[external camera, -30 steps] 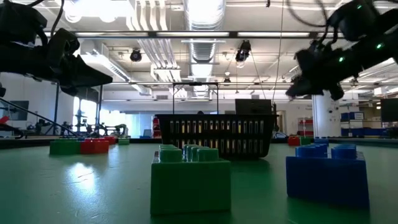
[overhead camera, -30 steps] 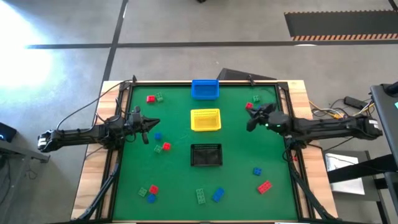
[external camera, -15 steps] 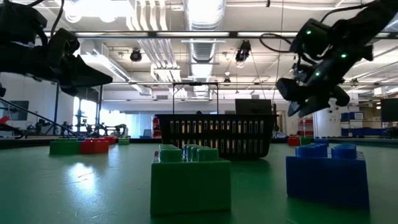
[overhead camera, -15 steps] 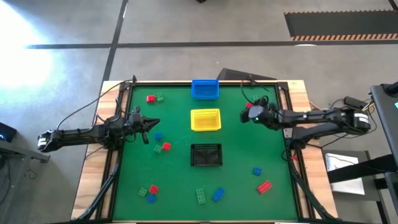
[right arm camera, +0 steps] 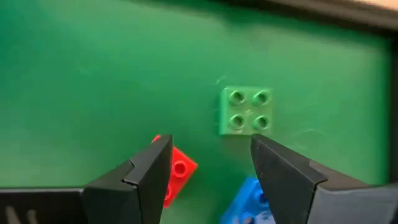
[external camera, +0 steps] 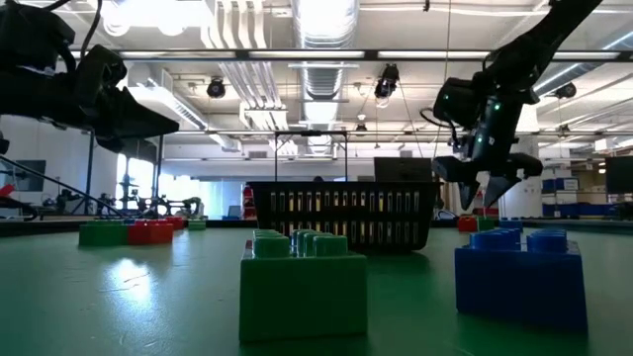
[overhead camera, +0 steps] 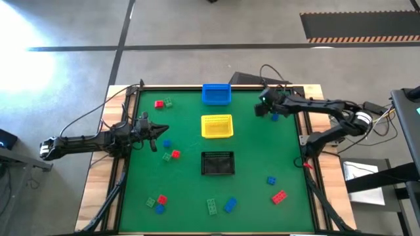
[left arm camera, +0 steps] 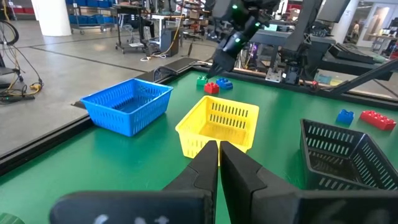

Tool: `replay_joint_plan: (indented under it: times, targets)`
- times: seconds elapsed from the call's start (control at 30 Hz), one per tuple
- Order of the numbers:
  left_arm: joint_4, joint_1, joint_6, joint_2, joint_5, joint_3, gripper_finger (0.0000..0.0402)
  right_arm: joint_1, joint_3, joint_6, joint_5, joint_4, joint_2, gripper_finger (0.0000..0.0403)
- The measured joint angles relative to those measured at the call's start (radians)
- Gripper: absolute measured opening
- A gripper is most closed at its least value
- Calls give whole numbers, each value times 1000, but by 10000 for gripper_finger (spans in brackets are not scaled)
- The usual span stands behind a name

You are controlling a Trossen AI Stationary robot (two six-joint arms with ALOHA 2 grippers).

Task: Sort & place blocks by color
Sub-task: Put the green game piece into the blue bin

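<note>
Fingers of the right hand [right arm camera: 208, 168] stand spread and hold nothing, poised over three blocks near the table's far right corner: a green block [right arm camera: 245, 111] lies just ahead of the tips, a red block [right arm camera: 177, 171] beside one finger, a blue block [right arm camera: 252, 196] by the other. Across the green table [overhead camera: 252, 157], the left hand [overhead camera: 163, 129] is closed on nothing above the left side. More blocks lie scattered around the blue basket [overhead camera: 216, 94], yellow basket [overhead camera: 216, 126] and black basket [overhead camera: 217, 163].

open green mat [overhead camera: 262, 157] between black basket [overhead camera: 217, 163] and right-side blocks [overhead camera: 275, 189] (baskets mid-table)
</note>
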State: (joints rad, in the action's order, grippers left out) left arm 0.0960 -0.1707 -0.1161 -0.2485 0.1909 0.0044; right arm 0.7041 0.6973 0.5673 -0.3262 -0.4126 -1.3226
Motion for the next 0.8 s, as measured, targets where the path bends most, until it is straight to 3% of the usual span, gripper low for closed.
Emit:
replay_joint_plan:
  times: [0.4,0.6,0.8]
  targets:
    - [0,0,0,0,0,0,1,14,19,-29,136,2,-11,212]
    - [0,0,0,0,0,0,1,15,19,-27,131,3,-32,212]
    - [0,0,0,0,0,0,1,20,19,-19,34,4,-34,212]
